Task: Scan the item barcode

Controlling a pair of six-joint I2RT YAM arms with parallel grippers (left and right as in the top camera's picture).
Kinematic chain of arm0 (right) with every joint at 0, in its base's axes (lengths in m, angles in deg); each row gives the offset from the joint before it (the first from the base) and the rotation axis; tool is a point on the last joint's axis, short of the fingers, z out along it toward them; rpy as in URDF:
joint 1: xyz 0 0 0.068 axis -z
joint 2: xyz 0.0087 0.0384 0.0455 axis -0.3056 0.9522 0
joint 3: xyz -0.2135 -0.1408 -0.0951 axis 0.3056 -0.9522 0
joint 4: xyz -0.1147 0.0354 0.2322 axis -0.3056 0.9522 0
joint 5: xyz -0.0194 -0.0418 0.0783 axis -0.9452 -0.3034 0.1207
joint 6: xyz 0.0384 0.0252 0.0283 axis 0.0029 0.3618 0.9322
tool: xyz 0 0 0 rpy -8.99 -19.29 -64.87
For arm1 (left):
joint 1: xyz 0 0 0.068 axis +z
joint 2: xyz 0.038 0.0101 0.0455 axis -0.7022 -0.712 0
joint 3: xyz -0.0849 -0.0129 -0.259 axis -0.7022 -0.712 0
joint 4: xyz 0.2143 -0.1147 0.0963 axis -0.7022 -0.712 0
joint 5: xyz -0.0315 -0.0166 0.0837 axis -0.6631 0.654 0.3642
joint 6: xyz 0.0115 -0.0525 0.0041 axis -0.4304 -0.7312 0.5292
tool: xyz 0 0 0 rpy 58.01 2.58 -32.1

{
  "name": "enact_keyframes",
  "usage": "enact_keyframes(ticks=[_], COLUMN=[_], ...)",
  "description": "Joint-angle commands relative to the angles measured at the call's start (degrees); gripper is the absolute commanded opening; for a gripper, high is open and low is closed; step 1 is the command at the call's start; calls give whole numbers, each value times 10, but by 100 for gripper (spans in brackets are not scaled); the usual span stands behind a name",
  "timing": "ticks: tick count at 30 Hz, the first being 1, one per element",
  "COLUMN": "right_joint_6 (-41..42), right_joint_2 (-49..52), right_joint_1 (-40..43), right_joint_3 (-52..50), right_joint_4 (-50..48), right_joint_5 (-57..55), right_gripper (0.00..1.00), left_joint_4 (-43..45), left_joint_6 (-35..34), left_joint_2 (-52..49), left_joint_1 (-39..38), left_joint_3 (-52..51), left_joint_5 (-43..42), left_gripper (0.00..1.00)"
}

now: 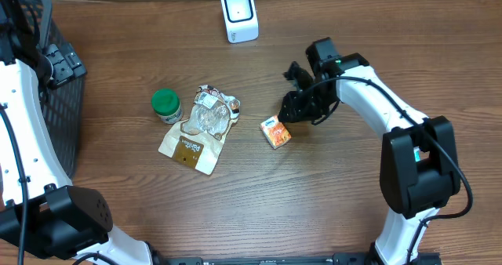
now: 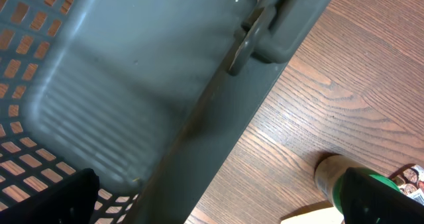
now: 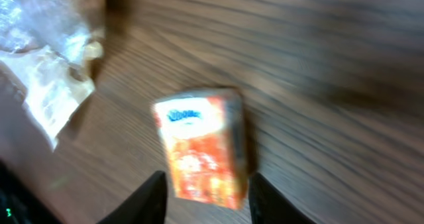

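A small orange tissue box (image 1: 275,132) lies on the wooden table, right of centre. My right gripper (image 1: 292,108) hovers just beyond it. In the right wrist view the box (image 3: 202,148) lies between the two dark fingers (image 3: 154,199). There is a gap on each side, and the right gripper (image 3: 209,194) is closing above it without touching. The white barcode scanner (image 1: 239,14) stands at the back edge. My left gripper (image 1: 63,65) is spread wide open over the basket's rim, holding nothing. In its own view the left gripper (image 2: 218,207) frames that rim.
A dark mesh basket (image 1: 59,100) stands at the left edge, its grey rim (image 2: 218,118) filling the left wrist view. A green-lidded jar (image 1: 165,105) and a crumpled clear and tan snack bag (image 1: 200,128) lie left of the box. The jar (image 2: 329,177) also shows bottom right.
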Motion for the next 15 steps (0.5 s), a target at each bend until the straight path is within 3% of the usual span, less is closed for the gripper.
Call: enact_keyframes(ticks=[1, 2, 9, 15], right_joint_6=[19, 28, 116, 157], right_joint_2=[-19, -20, -19, -19], right_joint_1=[-46, -57, -115, -111], right_joint_3=[13, 12, -27, -57], right_joint_4=[12, 16, 14, 14], right_joint_5=[23, 23, -58, -132], right_gripper=[8, 4, 4, 4], left_joint_4=[0, 0, 0, 0], left_joint_6=[9, 9, 9, 9], left_joint_2=[-6, -6, -6, -6], left_joint_1=[0, 0, 0, 0], left_joint_3=[-1, -1, -1, -1], left_joint_5=[1, 1, 1, 1], left_gripper=[100, 100, 100, 100])
